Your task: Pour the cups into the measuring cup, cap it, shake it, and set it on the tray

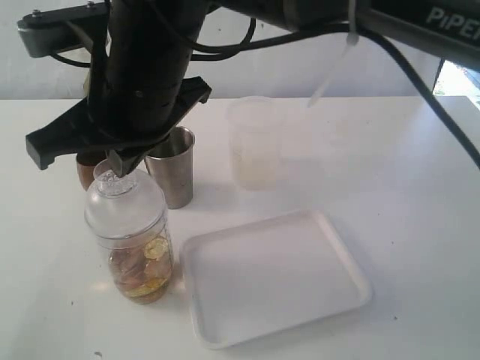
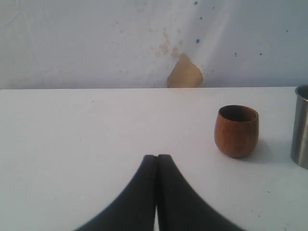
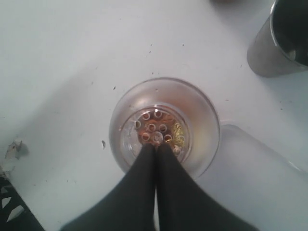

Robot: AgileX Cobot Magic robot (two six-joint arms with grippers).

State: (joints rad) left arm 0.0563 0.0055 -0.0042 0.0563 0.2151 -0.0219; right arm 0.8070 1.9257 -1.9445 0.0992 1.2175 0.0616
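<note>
- The measuring cup point(image 1: 129, 247) stood on the white table point(image 1: 420, 195), just beside the near-left corner of the tray point(image 1: 277, 281) and in front of the two cups.
- Its wall was clear, smooth plastic. A clear domed cap point(image 1: 124, 199) sat on top, its small flat crown pierced by a ring of holes.
- Amber and gold pieces filled only its lower part, so it probably weighed little and carried that weight low.
- The wall looked stiff but slick, and the dome tapered. A grip across the straight body below the cap was judged safer than one on the dome, which could slip or pull the cap off.
- The holes in the crown might let the contents out during a hard shake.
- The right gripper point(image 3: 155, 147) hung directly over the cap with its fingers pressed together and no gap between them. Nothing showed between them, and whether the tips touched the cap could not be told.
- The left gripper point(image 2: 157, 158) was likewise fully closed and empty, over bare table and apart from the wooden cup point(image 2: 236, 132).
- The wooden cup was small, round-bellied and matt brown. The steel tumbler point(image 1: 174, 169) was taller, tapered and brushed. Both stood upright.
- The tray was flat white plastic with rounded corners and a low rim.
- A frosted cup point(image 1: 253, 146) stood behind the tray.
</note>
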